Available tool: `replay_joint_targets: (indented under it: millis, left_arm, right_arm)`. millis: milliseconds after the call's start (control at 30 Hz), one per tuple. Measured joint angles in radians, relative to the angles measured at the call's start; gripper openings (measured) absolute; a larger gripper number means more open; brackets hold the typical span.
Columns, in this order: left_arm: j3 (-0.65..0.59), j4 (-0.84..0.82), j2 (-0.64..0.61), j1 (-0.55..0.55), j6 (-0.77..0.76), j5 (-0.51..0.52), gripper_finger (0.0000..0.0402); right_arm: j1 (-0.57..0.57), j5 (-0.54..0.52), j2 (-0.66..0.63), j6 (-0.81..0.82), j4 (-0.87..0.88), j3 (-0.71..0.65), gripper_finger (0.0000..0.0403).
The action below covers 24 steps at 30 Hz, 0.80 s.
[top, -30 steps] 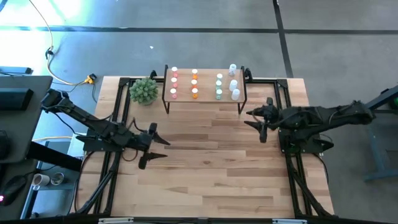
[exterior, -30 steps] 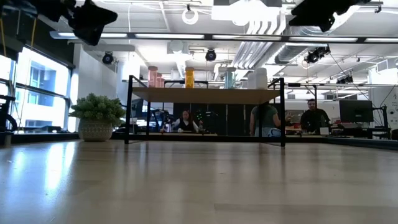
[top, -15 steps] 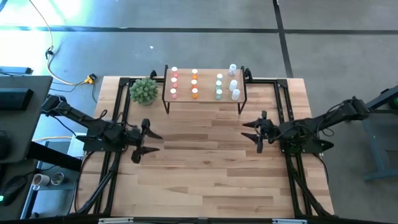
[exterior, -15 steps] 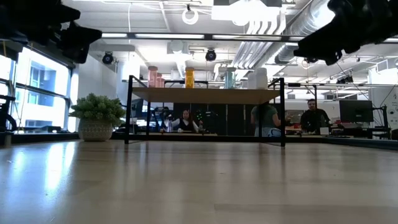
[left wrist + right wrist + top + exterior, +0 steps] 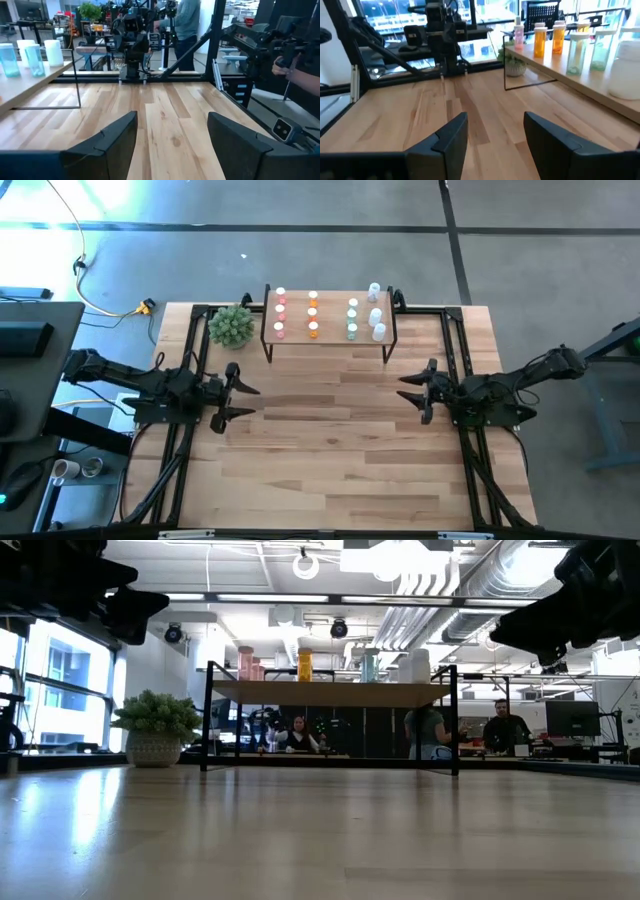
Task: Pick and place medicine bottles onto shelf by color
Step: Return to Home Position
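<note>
12 bottles (image 5: 313, 313) on shelf (image 5: 332, 323); pincers (image 5: 247, 401) (image 5: 410, 393) spread

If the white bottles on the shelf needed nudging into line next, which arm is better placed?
Probably the right. The right gripper, open and empty, sits nearer the shelf's right end, where the white bottles stand. The left gripper, also open, is beyond the other end.

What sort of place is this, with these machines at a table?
Probably a robotics lab in an open-plan office: a left arm and a right arm flank a wood table, people sit near a monitor beyond it, and bare ducts run overhead.
</note>
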<state>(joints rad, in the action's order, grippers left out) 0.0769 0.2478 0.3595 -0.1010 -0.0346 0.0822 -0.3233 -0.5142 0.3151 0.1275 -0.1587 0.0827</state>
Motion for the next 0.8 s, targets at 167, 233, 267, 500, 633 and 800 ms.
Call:
replay_joint_targets:
  millis: [167, 233, 267, 500, 633, 800]
  left_arm:
    - [0.000, -0.001, 0.000, 0.056, 0.000, -0.005, 0.0229]
    - [0.000, 0.000, 0.000, 0.074, -0.013, -0.005, 0.0229]
    - [0.000, 0.001, 0.000, 0.081, -0.015, -0.007, 0.0229]
    - [0.000, -0.002, 0.000, 0.110, -0.024, -0.049, 0.0229]
    - [-0.044, 0.021, -0.013, 0.110, -0.022, -0.045, 0.0229]
    - [-0.066, 0.028, -0.031, 0.109, -0.055, -0.036, 0.0229]
  right_arm:
    - [0.000, -0.035, -0.085, -0.054, 0.007, -0.036, 0.0184]
    - [0.001, -0.062, -0.111, -0.079, 0.012, -0.047, 0.0184]
    - [0.001, -0.073, -0.124, -0.086, 0.013, -0.054, 0.0184]
    - [0.001, -0.115, -0.190, -0.106, 0.082, -0.073, 0.0184]
    - [0.001, -0.123, -0.198, -0.130, 0.082, -0.073, 0.0184]
    - [0.002, -0.133, -0.198, -0.186, 0.082, -0.073, 0.0184]
